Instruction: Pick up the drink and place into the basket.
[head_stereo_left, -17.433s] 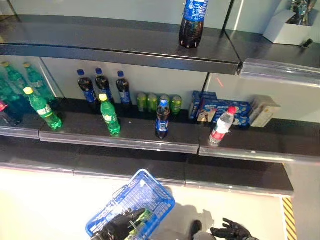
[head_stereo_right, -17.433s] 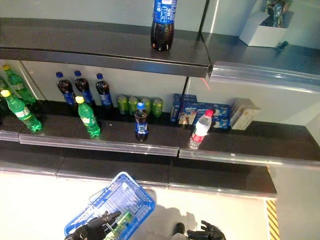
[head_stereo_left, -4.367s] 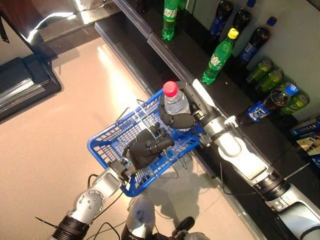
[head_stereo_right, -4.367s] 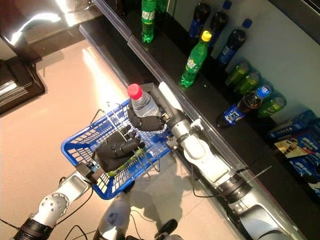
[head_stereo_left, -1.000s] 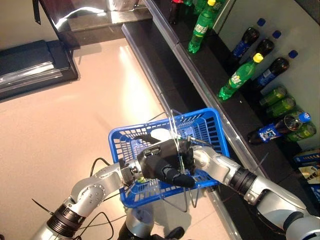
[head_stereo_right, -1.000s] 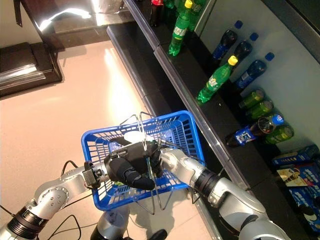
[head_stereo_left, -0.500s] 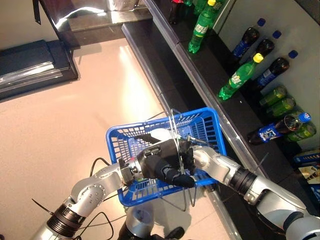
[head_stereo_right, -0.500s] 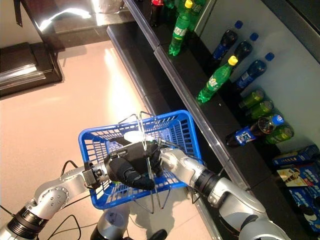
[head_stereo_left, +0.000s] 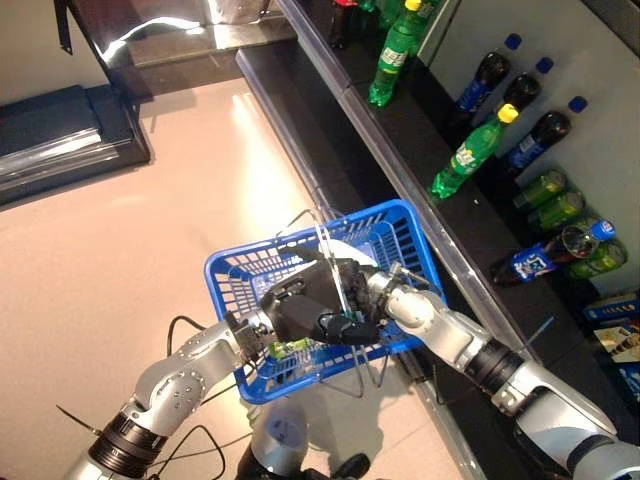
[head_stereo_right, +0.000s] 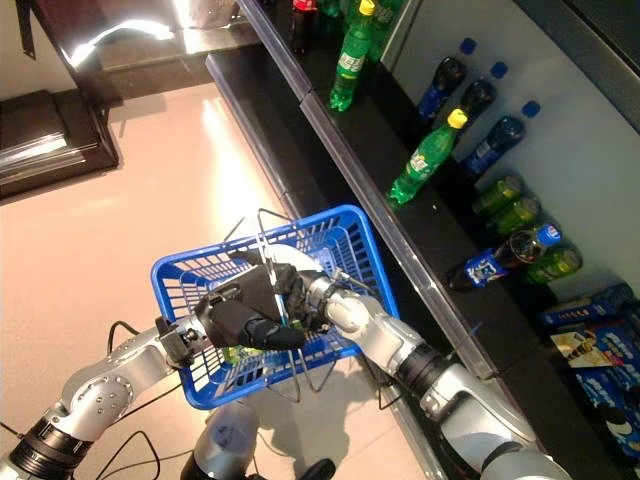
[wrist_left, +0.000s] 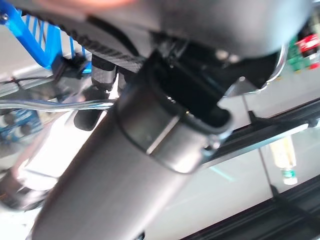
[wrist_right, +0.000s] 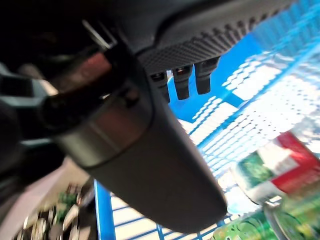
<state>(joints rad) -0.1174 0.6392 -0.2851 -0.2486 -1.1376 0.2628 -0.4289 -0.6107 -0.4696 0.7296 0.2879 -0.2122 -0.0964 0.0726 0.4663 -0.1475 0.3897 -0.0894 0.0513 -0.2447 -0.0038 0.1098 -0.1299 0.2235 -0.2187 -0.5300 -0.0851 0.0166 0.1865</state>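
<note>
Blue basket (head_stereo_left: 228, 277) held up over pale floor (head_stereo_left: 110, 240) beside dark shelf (head_stereo_left: 455, 215), left hand (head_stereo_left: 300, 310) w/ fingers clenched round its wire handles (head_stereo_left: 326, 238). Right hand (head_stereo_right: 303, 291) reaching down into basket just behind left hand, fingers spread open, holding nothing. Clear drink bottle (wrist_right: 280, 167) w/ red-and-white label lying inside basket on its mesh, next to a green pack (head_stereo_left: 291, 348); green soda bottles (head_stereo_left: 472, 152), dark cola bottles (head_stereo_left: 530, 140) & green cans (head_stereo_left: 545, 190) lined along shelf.
</note>
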